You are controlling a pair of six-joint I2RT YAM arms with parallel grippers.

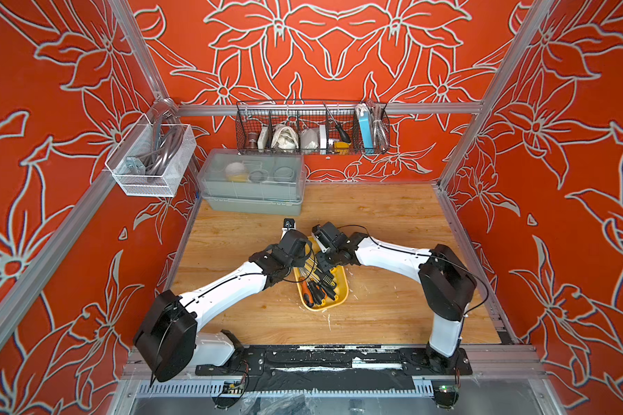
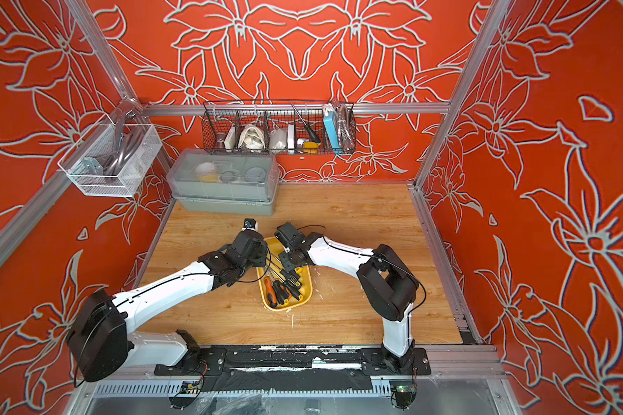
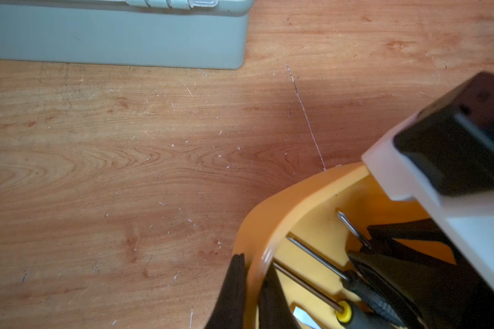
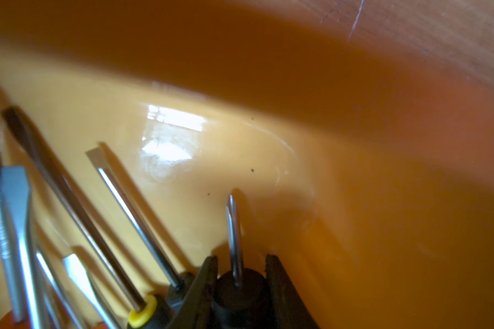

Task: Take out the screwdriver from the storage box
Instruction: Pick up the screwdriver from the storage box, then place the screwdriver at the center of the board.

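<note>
- Storage box [image 1: 340, 287] [image 2: 304, 287]: a shallow yellow tray with rounded corners. It lies on the worktop [image 1: 392, 222] in the lower centre of both top views, between the ends of the two arms.
- Screwdriver [image 4: 237, 296] [image 3: 352, 229]: black handle and a short metal shaft with a cross tip. It is inside the storage box, beside the others.
- Right hand [image 4: 241, 257]: reaches down into the storage box. Its fingers are drawn in close, one against each side of the screwdriver's black handle.
- Left hand [image 3: 253, 265]: closed on the box's rim, with one finger outside the wall, the other inside and the wall pinched between them.
- Other screwdrivers [image 4: 134, 216]: several in the same tray, their shafts fanned out side by side. One has a yellow collar [image 3: 343, 312] and one an orange handle [image 1: 307, 293].
- Worktop: wood grain, scratched and flecked with white.
- Grey box [image 1: 252, 179]: has a translucent lid and stands at the back of the worktop, left of centre in both top views.
- Wire basket [image 1: 312, 127]: black, hung on the back rail above the grey box and filled with oddments.
- Mesh basket [image 1: 152, 158]: white, fixed to the wall at centre left in both top views.
</note>
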